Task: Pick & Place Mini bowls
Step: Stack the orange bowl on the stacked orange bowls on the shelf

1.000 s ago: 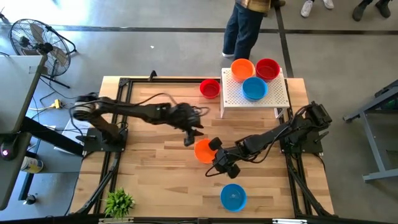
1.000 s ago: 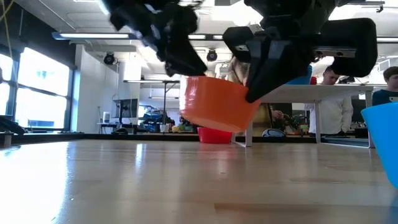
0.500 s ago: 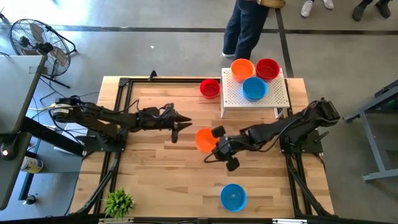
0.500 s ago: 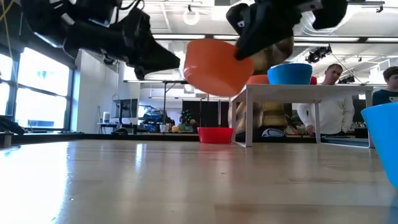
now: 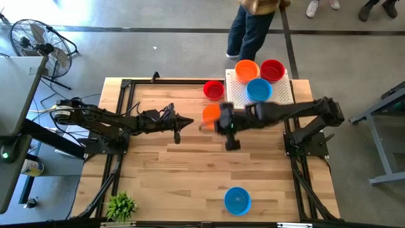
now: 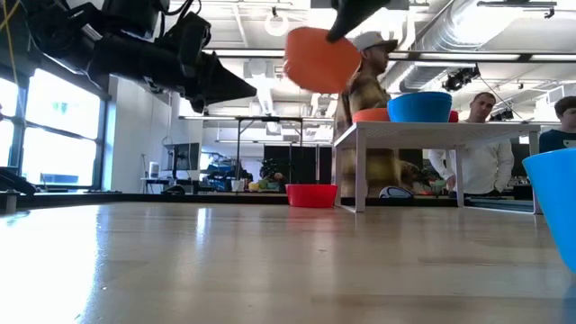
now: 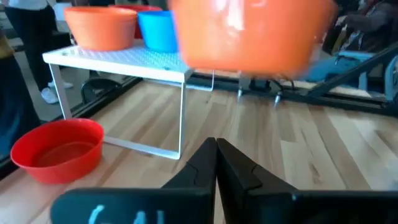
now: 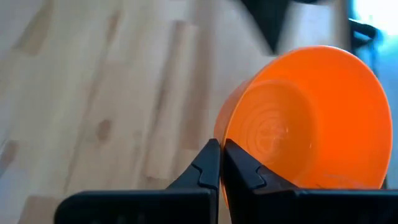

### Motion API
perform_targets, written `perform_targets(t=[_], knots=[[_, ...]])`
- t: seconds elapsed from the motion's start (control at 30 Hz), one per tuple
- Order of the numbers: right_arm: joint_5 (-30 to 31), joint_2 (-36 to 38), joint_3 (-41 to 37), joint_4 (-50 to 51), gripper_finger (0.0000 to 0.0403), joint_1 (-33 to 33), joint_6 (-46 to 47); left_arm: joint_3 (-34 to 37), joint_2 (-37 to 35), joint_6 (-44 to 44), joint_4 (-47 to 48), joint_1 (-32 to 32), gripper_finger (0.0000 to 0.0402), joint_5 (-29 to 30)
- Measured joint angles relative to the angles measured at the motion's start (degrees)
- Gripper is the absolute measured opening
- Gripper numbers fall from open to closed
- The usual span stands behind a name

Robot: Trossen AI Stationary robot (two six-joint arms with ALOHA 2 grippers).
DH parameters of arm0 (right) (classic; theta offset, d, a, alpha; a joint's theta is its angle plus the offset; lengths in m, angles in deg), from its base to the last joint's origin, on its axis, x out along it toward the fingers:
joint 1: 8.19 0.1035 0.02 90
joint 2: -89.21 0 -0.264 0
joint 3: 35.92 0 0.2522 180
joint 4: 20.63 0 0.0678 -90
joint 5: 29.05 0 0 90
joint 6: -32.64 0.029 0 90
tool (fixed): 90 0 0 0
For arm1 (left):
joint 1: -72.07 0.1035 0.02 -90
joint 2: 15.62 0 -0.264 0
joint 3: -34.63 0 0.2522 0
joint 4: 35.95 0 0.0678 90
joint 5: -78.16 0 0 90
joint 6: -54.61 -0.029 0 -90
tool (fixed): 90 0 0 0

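High view: the right pincer (image 5: 223, 121) pinches the orange bowl's (image 5: 211, 114) rim aloft beside the white rack (image 5: 278, 96); keep it level and clear the rack's edge before lowering; the left pincer (image 5: 179, 123), pressed together, waits mid-surface.

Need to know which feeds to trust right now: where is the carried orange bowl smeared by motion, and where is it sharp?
High view: the orange bowl and the right gripper are smeared. Left wrist view: the bowl is a soft blur, while the white perforated shelf reads clearly. Right wrist view: the bowl is sharp, the wood table behind it blurred.
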Motion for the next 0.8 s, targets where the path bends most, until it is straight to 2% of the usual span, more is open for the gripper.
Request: perform_targets(t=[0.17,0.3,0.53,0.8], knots=[[4.3,0.0,10.7,10.7,0.0000,-9.1,1.8,0.0,0.0,0.0,-0.4,0.0,0.0002,0.0],[4.8,0.0,16.2,16.5,0.0000,-19.3,0.6,0.0,0.0,0.1,-0.5,0.0,0.0002,-0.2],[-0.9,-1.0,17.9,20.3,0.0000,-35.3,-3.1,0.0,0.0,0.2,-0.5,0.0,0.0002,-1.2],[-4.5,-3.7,17.9,22.7,0.0000,-43.0,-6.5,0.0,0.0,0.2,-0.5,0.0,0.0002,-1.1]])
